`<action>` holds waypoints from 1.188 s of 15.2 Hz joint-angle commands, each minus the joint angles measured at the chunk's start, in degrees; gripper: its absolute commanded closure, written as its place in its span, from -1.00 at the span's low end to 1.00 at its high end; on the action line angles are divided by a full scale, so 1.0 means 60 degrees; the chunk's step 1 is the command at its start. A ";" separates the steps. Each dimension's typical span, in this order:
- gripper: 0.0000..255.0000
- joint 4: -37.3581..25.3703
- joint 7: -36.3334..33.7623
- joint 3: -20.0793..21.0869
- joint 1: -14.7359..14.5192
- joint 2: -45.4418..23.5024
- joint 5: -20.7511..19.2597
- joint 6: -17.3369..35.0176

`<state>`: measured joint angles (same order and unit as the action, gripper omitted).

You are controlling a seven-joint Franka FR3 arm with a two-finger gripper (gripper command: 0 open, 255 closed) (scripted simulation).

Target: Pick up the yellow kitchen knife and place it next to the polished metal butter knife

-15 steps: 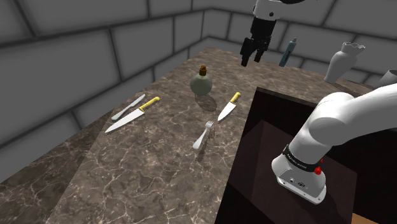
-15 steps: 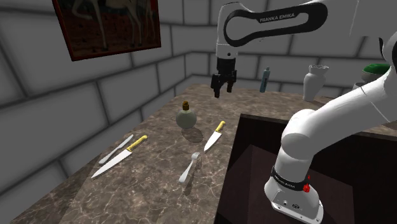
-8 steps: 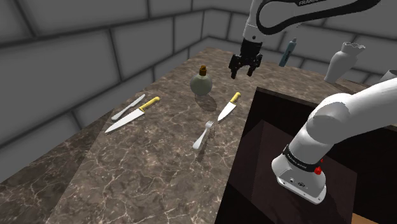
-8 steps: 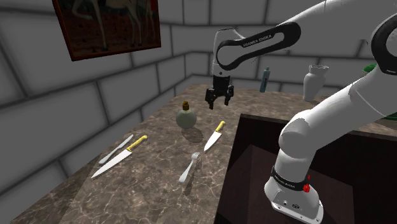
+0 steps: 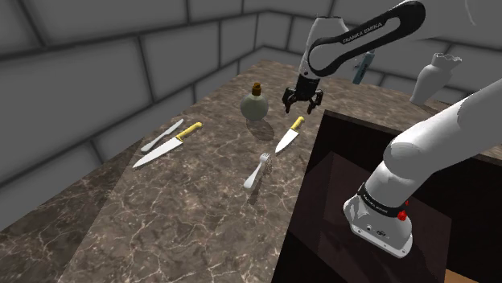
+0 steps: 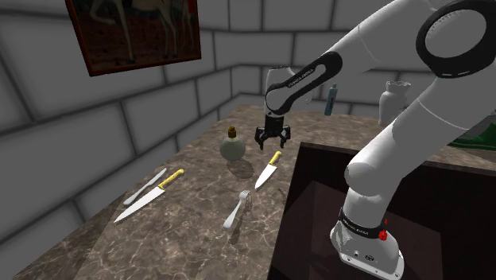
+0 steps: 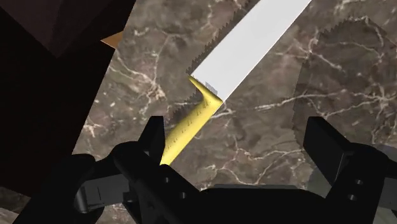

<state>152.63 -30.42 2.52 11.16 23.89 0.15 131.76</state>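
Jaws spread wide, poised over the yellow-handled knife [image 7: 238, 54]; not touching.

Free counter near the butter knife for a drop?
Bare marble: between the large yellow-handled knife and the fork, and the near stretch below both in the shoulder view. Crowded: that knife lies tight beside the butter knife; bottle, small knife and open pincer cluster further back.
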 commanded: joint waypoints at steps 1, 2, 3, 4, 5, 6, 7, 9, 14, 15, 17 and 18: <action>-1.00 0.0196 -0.0654 0.0063 0.0242 -0.0555 -0.0032 0.0826; -1.00 0.0242 -0.0956 0.0078 0.0372 -0.0880 -0.0064 0.1217; -1.00 0.0276 -0.1262 0.0091 0.0501 -0.1214 -0.0104 0.1606; -1.00 0.0280 -0.1309 0.0092 0.0520 -0.1265 -0.0111 0.1664; -1.00 0.0316 -0.1317 0.0095 0.0526 -0.1391 -0.0122 0.1826; -1.00 0.0350 -0.1326 0.0098 0.0532 -0.1519 -0.0134 0.1988; -1.00 0.0381 -0.1335 0.0101 0.0539 -0.1651 -0.0147 0.2150; -1.00 0.0436 -0.1355 0.0107 0.0553 -0.1922 -0.0177 0.2476; -1.00 0.0492 -0.1388 0.0114 0.0574 -0.2287 -0.0222 0.2896; -1.00 0.0492 -0.1388 0.0114 0.0574 -0.2287 -0.0222 0.2896; -1.00 0.0492 -0.1388 0.0114 0.0574 -0.2287 -0.0222 0.2896; -1.00 0.0492 -0.1388 0.0114 0.0574 -0.2287 -0.0222 0.2896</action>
<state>155.58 -38.74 3.20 14.60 10.17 -1.18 149.12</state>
